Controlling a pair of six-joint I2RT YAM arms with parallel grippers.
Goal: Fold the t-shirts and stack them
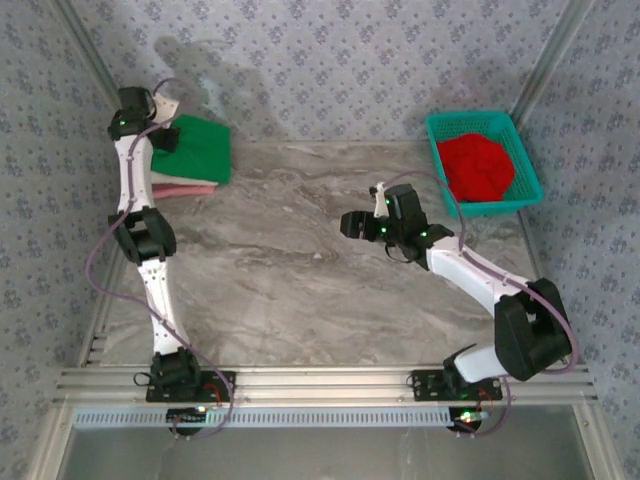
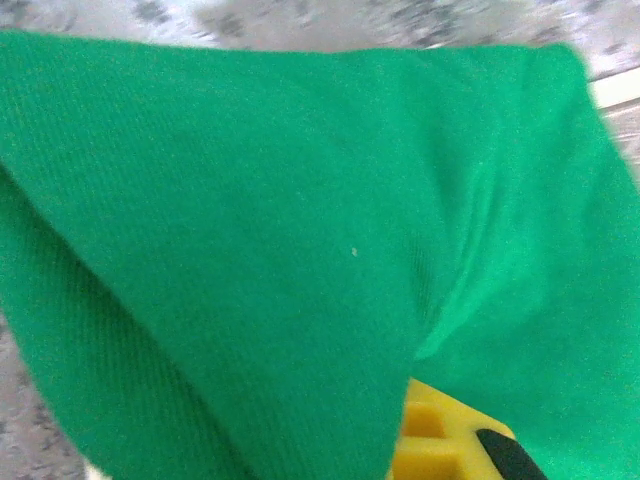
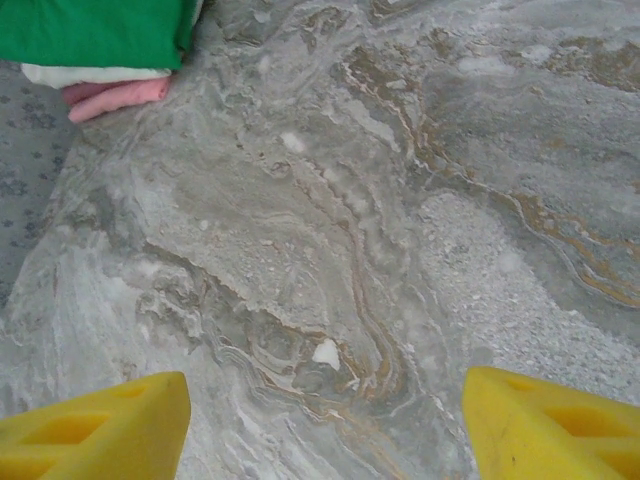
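Right jaws hung wide open above the bare surface (image 3: 400,200), probably free for the red t-shirt (image 1: 477,165) (crumpled in the basket (image 1: 498,204), far right corner); left jaws pinched the green t-shirt (image 1: 205,150) atop the far-left corner stack (image 1: 183,186).

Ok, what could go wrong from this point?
1. The left end effector looks shut on the green shirt; retreating without releasing could drag it off the stack beneath.
2. The red shirt lies bunched in the basket; the open right end effector may catch the rim when grabbing it.
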